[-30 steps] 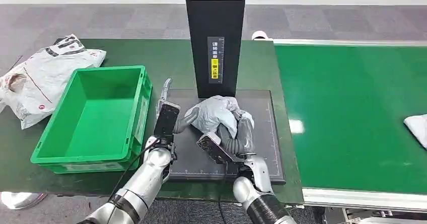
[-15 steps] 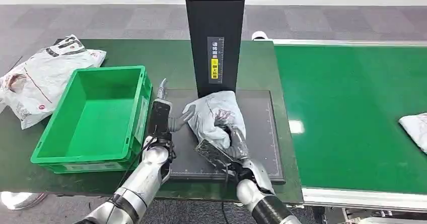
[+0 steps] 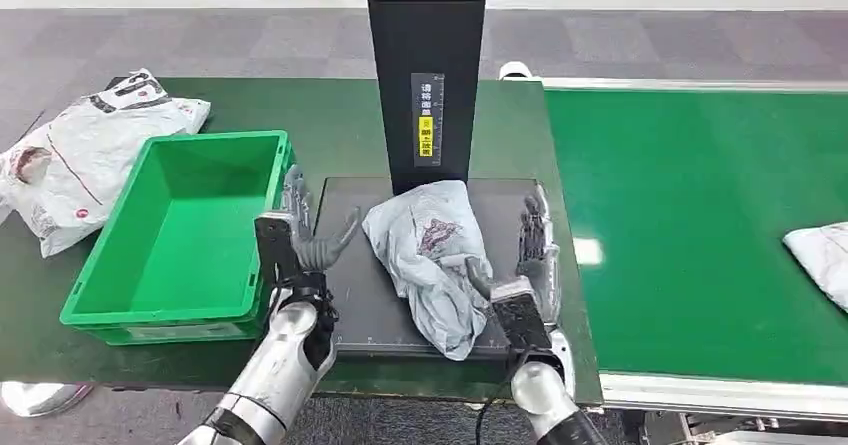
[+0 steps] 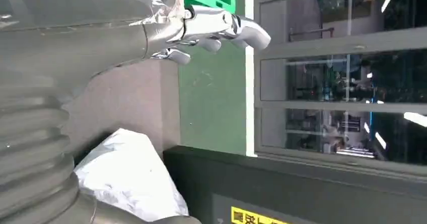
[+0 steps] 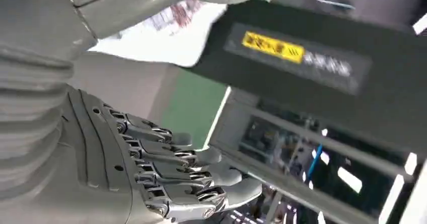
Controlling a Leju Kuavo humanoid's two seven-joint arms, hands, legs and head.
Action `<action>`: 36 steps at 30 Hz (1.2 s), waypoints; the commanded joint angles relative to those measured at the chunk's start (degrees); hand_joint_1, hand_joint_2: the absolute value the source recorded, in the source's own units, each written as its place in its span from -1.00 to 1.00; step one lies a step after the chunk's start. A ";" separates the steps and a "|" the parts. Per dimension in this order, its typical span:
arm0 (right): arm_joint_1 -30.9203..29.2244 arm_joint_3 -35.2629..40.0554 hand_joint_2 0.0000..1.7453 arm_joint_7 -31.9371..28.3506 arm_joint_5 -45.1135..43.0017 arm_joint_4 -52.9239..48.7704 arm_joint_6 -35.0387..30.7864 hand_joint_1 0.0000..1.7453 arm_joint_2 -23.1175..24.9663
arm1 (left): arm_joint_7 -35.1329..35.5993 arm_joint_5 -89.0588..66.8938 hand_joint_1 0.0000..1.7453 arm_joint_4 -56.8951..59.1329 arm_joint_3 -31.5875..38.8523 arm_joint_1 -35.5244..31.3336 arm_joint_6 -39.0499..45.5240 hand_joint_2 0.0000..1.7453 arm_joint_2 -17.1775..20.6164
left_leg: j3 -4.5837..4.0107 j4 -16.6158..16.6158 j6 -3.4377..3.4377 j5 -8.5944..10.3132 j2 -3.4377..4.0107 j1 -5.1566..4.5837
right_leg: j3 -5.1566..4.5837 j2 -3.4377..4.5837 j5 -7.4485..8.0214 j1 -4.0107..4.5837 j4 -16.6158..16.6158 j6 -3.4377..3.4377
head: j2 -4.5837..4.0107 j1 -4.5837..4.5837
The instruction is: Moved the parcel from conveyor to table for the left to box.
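**Ana:** Head view has the grey parcel (image 3: 432, 255) lying on the dark mat (image 3: 355, 295) in front of the black post (image 3: 427, 75) — off the conveyor (image 3: 700, 215), so our half of the job looks done.

**Ben:** And both hands free of it. Our right hand (image 3: 528, 265) stands just beside the parcel's right edge, fingers spread and pointing up, nothing in them. Our left hand (image 3: 300, 235) is between the green box (image 3: 180, 230) and the parcel, fingers apart, empty too.

**Ana:** Is the right thumb touching the bag?

**Ben:** Possibly — it sits very close to the lower fold, and we can't tell contact from here.

**Ana:** How will it handle?

**Ben:** Soft and light, we'd judge. It's a crumpled poly mailer, slumped, its lower end hanging near the mat's front edge. Slick film, so a flat push may slide it rather than lift it.

**Ana:** Where do we take hold?

**Ben:** At the bunched middle near the printed mark, where the folds give the fingers something to close on. The thin lower tail would likely just stretch and slip.
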 commanded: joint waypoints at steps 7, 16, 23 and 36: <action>0.28 -6.66 1.00 -5.46 -11.20 -3.14 1.80 -1.00 -1.57 | 0.38 -12.04 -1.00 3.40 -13.11 -0.65 -9.05 1.00 4.74 | 0.17 -0.11 0.02 -0.01 -0.01 0.00 | 0.20 -0.02 0.00 0.00 -0.13 0.00 | 0.00 0.00; -2.82 -10.24 1.00 -3.03 -10.90 2.35 3.30 -1.00 -1.00 | 12.40 -41.45 -1.00 28.23 -27.27 -8.93 -8.84 1.00 2.98 | 0.28 -0.17 0.06 0.04 -0.10 0.02 | 0.35 -0.14 0.04 0.03 -0.25 0.02 | 0.00 0.00; -0.97 -10.53 1.00 -2.43 -9.46 0.80 3.64 -1.00 -0.69 | 19.48 -47.32 -0.46 30.49 -27.55 -10.29 -7.48 1.00 2.71 | 0.39 -0.24 0.03 0.00 -0.06 0.04 | 0.45 -0.07 0.03 0.05 -0.30 0.01 | 0.00 0.00; 4.07 -10.26 1.00 -0.65 -5.48 -6.52 3.33 -1.00 0.16 | 29.58 -54.99 1.00 23.98 -16.35 -17.08 13.09 1.00 4.63 | 0.11 0.04 0.00 0.03 0.07 0.06 | 0.13 0.00 0.11 0.06 -0.01 -0.03 | 0.00 0.00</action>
